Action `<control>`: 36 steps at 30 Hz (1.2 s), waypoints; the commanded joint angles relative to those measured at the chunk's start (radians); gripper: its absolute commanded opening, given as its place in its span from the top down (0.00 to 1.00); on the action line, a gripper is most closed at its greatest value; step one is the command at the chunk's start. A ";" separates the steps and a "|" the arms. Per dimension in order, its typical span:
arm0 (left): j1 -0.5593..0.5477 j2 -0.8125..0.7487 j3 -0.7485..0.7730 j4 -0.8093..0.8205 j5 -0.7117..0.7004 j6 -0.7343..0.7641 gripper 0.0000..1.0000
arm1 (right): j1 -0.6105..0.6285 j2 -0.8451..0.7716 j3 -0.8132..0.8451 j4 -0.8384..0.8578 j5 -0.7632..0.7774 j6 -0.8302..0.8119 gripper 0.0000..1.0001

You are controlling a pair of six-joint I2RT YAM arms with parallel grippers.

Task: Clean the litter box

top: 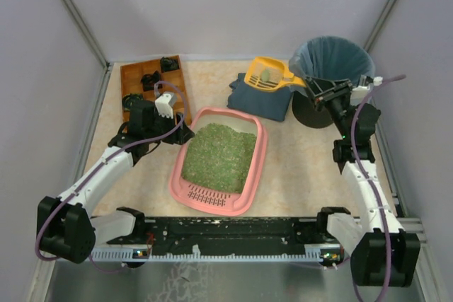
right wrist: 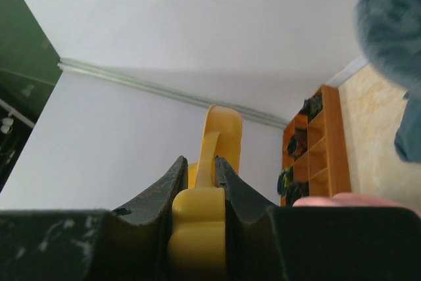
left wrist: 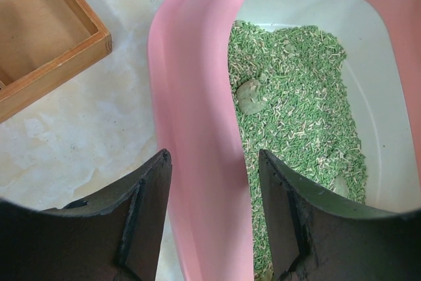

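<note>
Top external view puts the litter box (top: 260, 155) at the middle of the counter (top: 297, 164), toward the near edge, its slotted grille end nearest the arm bases and green litter (top: 219, 153) spread across the floor.

The step in hand looks like carrying waste to the bin. The right claw (top: 320, 90) is clenched on the handle of a yellow scoop (top: 270, 73), and the right wrist view shows both fingers pressed flat against that handle. The scoop hangs over a dark blue cloth (top: 262, 100) toward the far edge, with 1 grey-green clump (top: 265, 75) in its bowl. A black bin (top: 347, 54) with a blue-grey bag stands just beside it at the far right corner.

The left claw (left wrist: 212, 162) straddles the box's left wall near its far corner, 1 finger outside and 1 over the litter. Whether it pinches the rim or only brackets it, I cannot tell.

The next move probably calls for swinging the scoop right over the bin's mouth while keeping it level, then tipping it. Another clump (left wrist: 250, 95) lies in the litter, so more scooping seems to remain.

The counter is pale, mottled, stone-like and smooth. A wooden tray (top: 134, 74) holding small black parts sits at the far left corner. Plain grey walls close 3 sides, with metal rails in the corners.
</note>
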 commanded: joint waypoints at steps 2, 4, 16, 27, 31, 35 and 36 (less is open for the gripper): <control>0.005 -0.025 0.001 0.003 -0.001 0.012 0.39 | -0.183 0.024 0.112 0.049 -0.105 0.018 1.00; 0.007 -0.027 0.003 0.003 0.002 0.012 0.39 | -0.272 0.033 0.121 0.062 -0.135 0.044 1.00; 0.006 -0.041 0.000 0.009 0.006 0.011 0.39 | -0.562 0.087 0.152 0.016 -0.145 0.001 1.00; 0.006 -0.043 0.001 0.012 0.013 0.011 0.39 | -0.570 0.171 0.352 -0.225 -0.121 -0.525 1.00; 0.006 -0.050 -0.002 0.017 0.010 0.012 0.38 | -0.570 0.198 0.419 -0.277 -0.127 -0.670 1.00; 0.006 -0.050 -0.002 0.016 0.013 0.010 0.38 | -0.570 0.228 0.468 -0.288 -0.158 -0.766 1.00; 0.006 -0.051 -0.003 0.017 0.014 0.010 0.39 | -0.570 0.241 0.490 -0.300 -0.174 -0.801 1.00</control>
